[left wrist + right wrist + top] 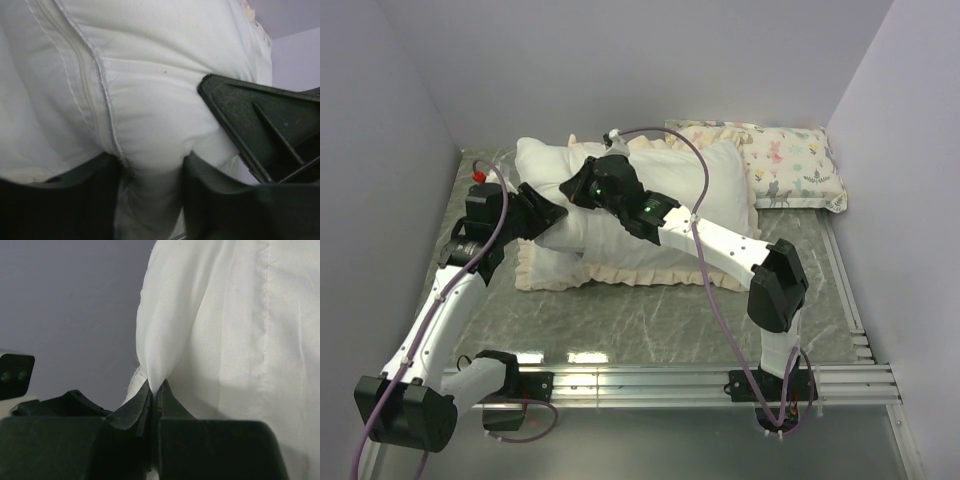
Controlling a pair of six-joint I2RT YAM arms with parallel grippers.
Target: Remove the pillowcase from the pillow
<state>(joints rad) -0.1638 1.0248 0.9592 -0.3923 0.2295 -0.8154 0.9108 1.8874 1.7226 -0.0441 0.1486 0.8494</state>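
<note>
Left tool (150, 197) is clamped on a bunched white fold and right tool (154, 399) is pinched shut on a thin one. Case lining or pillow shell cannot be told, so the pillow (710, 185), mid-tabletop (650, 320), may be dragged along or the pinch lost. Counted: two tools, one case (620, 272) (frill seen under pillow), one pillow, one print pillow (790, 165) farthest.

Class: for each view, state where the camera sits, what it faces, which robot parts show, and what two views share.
Top external: above, behind the bases, looking down at the table and pillow; both arms show.
Left wrist: on the left arm, facing white fabric pinched in the left end effector.
Right wrist: on the right arm, facing white fabric held by the right end effector.
Shared: both wrist views show white fabric.
</note>
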